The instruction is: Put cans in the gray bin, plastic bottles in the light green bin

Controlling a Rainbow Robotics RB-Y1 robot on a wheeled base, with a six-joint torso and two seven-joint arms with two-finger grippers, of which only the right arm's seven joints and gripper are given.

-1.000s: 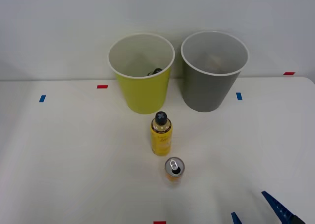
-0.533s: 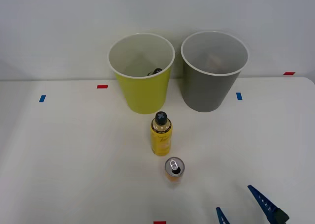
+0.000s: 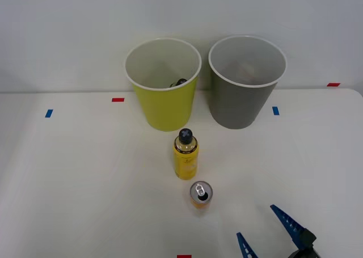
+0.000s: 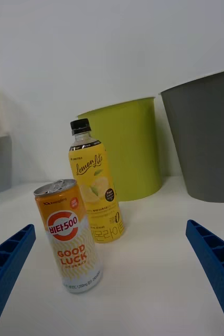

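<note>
A: Right hand (image 3: 265, 228) state?

B: Spread wide, holding nothing, low over the desk (image 3: 85, 184) at the near right.

A: Target?

B: Likely the orange Good Luck can (image 3: 200, 194), upright, long axis vertical, forward-left of the hand. Lemon bottle (image 3: 186, 154) stands just behind it, upright.

A: Bins?

B: Gray bin (image 3: 244, 99) back right, light green bin (image 3: 165, 102) back left, touching or nearly.
</note>
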